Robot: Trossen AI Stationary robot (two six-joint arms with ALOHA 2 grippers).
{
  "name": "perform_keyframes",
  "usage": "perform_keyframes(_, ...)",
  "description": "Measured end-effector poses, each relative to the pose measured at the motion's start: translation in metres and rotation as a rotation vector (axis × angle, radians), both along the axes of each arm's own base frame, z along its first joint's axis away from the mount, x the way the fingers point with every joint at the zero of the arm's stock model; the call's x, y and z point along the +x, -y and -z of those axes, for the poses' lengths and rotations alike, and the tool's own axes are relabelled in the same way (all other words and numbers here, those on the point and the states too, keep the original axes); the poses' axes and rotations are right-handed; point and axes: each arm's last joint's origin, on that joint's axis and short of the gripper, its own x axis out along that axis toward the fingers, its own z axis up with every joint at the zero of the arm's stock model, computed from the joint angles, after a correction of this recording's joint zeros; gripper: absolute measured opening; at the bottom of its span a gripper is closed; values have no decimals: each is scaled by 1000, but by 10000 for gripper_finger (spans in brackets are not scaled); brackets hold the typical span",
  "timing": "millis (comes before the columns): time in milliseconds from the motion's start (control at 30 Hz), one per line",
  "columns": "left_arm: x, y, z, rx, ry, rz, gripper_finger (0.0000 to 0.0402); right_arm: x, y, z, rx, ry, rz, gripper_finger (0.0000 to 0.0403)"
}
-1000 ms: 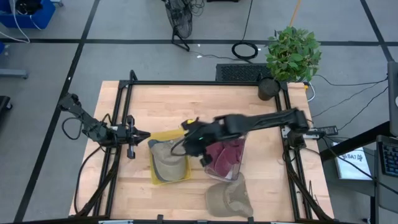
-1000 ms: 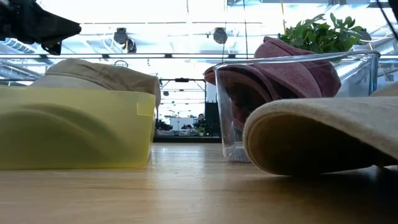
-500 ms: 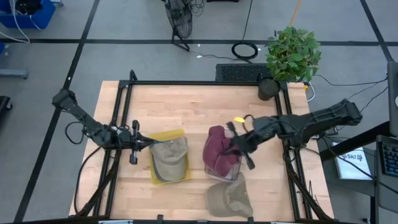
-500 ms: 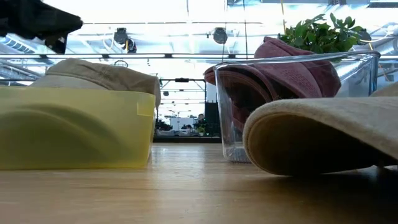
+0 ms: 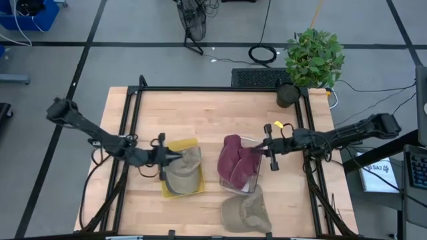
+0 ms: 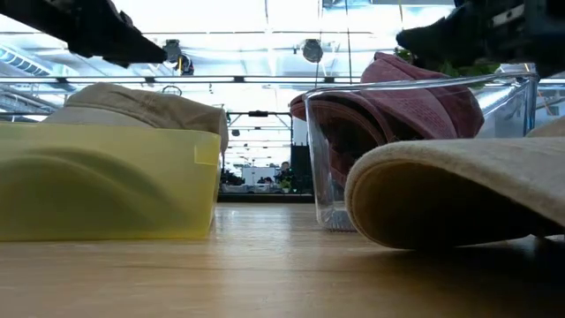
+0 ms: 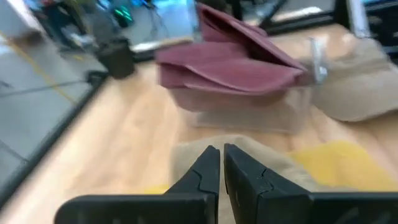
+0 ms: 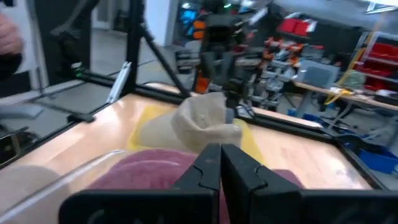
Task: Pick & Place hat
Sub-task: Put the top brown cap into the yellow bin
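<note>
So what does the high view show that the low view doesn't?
Only the high view: the potted plant's pot, the table's black frame, and both arms whole, the left claw at the yellow bin. Only the low view: ceiling lights. Both: three hats, the maroon hat in the clear bin.

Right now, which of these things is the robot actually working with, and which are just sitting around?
Part of the job:
- tan hat in the yellow bin
- maroon hat in the clear bin
- second tan hat on the table
- left gripper and right gripper, fingers shut

Just lying about:
- potted plant
- coiled cable on the floor
</note>
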Motion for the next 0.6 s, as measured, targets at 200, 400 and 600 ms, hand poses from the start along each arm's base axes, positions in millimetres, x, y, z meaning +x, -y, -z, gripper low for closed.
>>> perform_keyframes(200,20,-4,6,-95,-60,-23,30,-11,7,16,6,18,37,1)
perform_keyframes(400,29,-10,32,-212,-214,-87,30,-17,12,19,15,36,64,1)
perform_keyframes(600,36,-7,57,-236,-326,-149,30,-20,13,19,20,43,63,1)
